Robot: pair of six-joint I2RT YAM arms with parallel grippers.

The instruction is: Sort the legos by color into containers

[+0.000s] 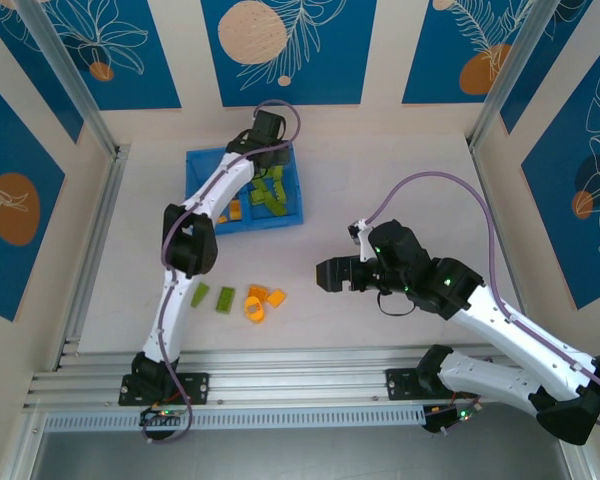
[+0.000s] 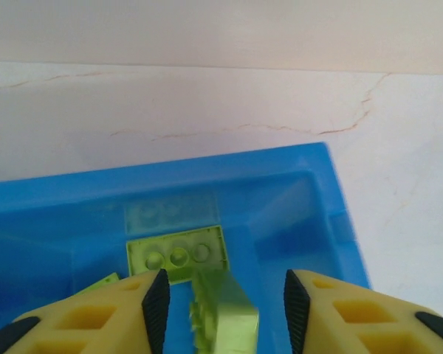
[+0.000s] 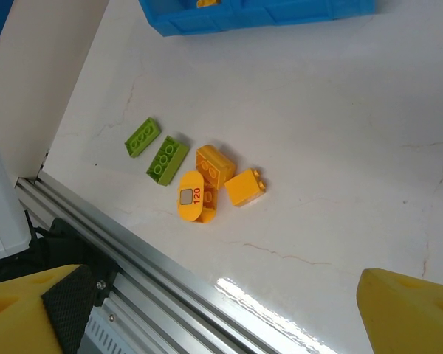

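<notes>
Your left gripper (image 2: 223, 293) stands open over the blue tray (image 2: 229, 173), with a green brick (image 2: 229, 318) seemingly loose between the jaws. Your right gripper (image 3: 218, 310) is wide open and empty. Five bricks (image 3: 215, 164) lie on the table (image 3: 340, 147). They are probably light, hard and slippery, so pinch the flat long sides.

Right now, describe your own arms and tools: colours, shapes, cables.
The left arm and right arm are white tubular links joined by bulky black joints. A thin purple-grey cable loops along each. The left tool and right tool carry blocky yellow fingers with black inner pads.
</notes>
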